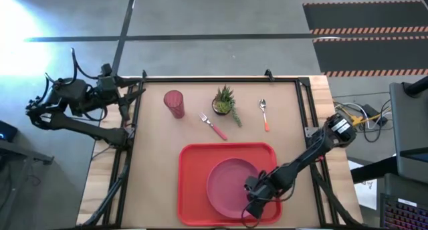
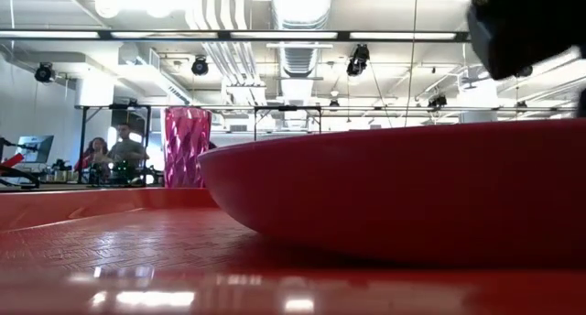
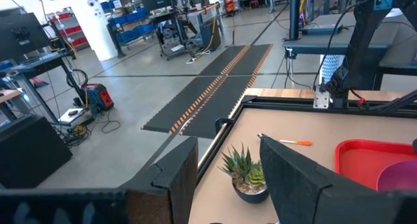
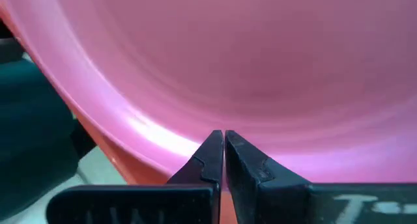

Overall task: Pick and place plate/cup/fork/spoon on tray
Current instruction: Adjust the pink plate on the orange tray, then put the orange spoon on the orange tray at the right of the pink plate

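The right tool (image 1: 252, 202) is over the tray's (image 1: 194, 190) right near part, at the near right rim of the plate (image 1: 227, 183). In the right wrist view its two fingers (image 4: 210, 160) are pressed together with only a hairline slit between them, their tips right at the pink rim of the plate (image 4: 260, 68). The rim does not sit between them; whether the tips actually touch the plastic is hard to tell from this close.

The left tool (image 3: 228, 178) is off the tabletop's (image 1: 154, 163) far left corner, its fingers partly open and holding nothing.

There is one tray, lying at the middle of the tabletop's near edge. One plate lies flat inside it, near its middle. One cup (image 1: 174, 103) stands upright near the far edge, left of centre. One fork (image 1: 213, 126) lies on the bare tabletop between the cup and the tray's far rim, apart from both. One spoon (image 1: 265, 114) lies toward the far right, bowl toward the far edge. One small potted plant (image 1: 225, 102) stands between fork and spoon.

Beyond the tabletop, the low view shows two people (image 2: 112, 152) seated far back in the room.
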